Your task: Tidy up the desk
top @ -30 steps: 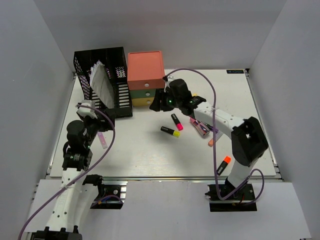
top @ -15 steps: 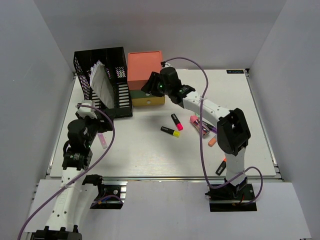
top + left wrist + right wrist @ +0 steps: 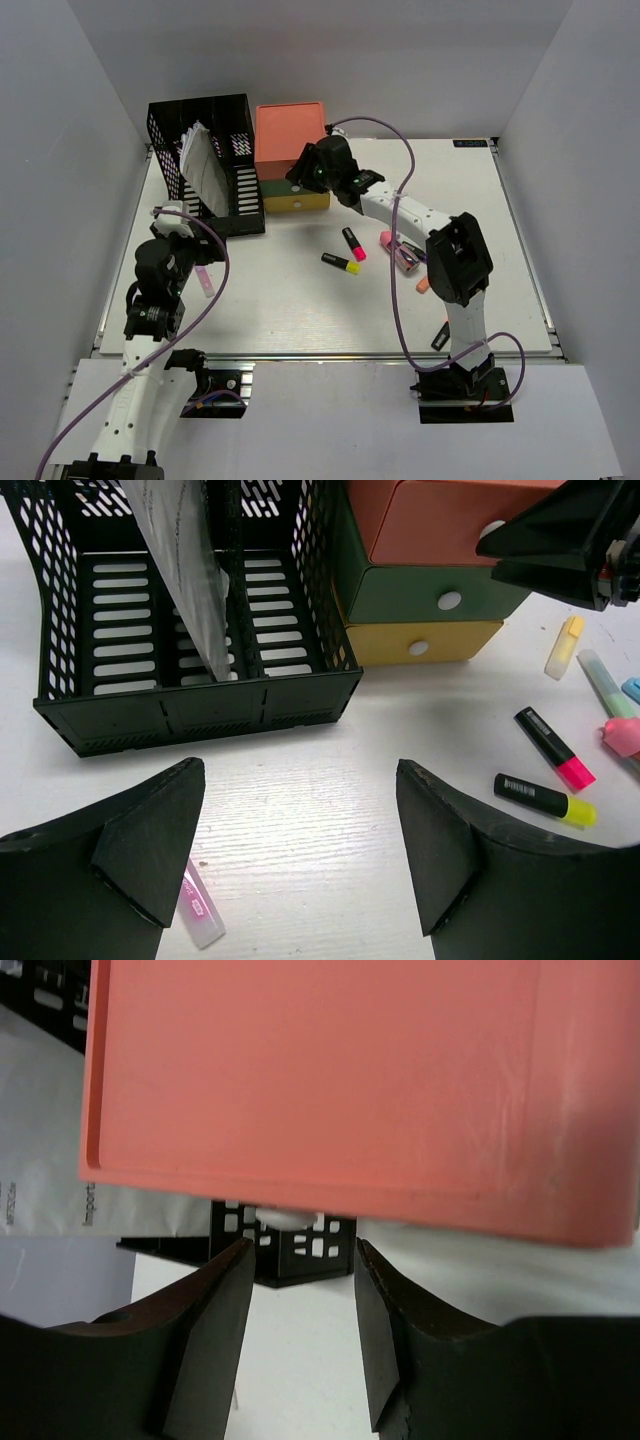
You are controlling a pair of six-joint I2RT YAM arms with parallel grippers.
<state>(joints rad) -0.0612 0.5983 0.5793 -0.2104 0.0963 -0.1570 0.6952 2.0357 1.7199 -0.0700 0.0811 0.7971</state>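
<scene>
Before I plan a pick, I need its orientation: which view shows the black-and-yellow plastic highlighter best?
Left wrist: the black-and-yellow plastic highlighter lies large, unobstructed on the white desk, yellow cap rightward. Top external shows it whole but small. Right wrist does not show it.

**Soft overhead light, one close view out of focus**

In the overhead view the desk (image 3: 300, 300) is lit evenly from above. Its white top is rendered bright but not washed out. Only faint, soft-edged shadows are cast, along the file rack (image 3: 230, 115) at the far left corner and beneath the right arm (image 3: 420, 215). The surrounding walls are shown greyer toward the picture's sides.

In the left wrist view the rack, the drawer unit (image 3: 440, 525) and the markers (image 3: 545, 800) are rendered sharply. The left gripper (image 3: 300, 830) is reduced to dark, almost featureless shapes.

In the right wrist view the coral drawer top is softened by closeness. A pale sheen is caught on its right side, and the rack behind is blurred. The right gripper (image 3: 298, 1330) is likewise rendered dark.
</scene>
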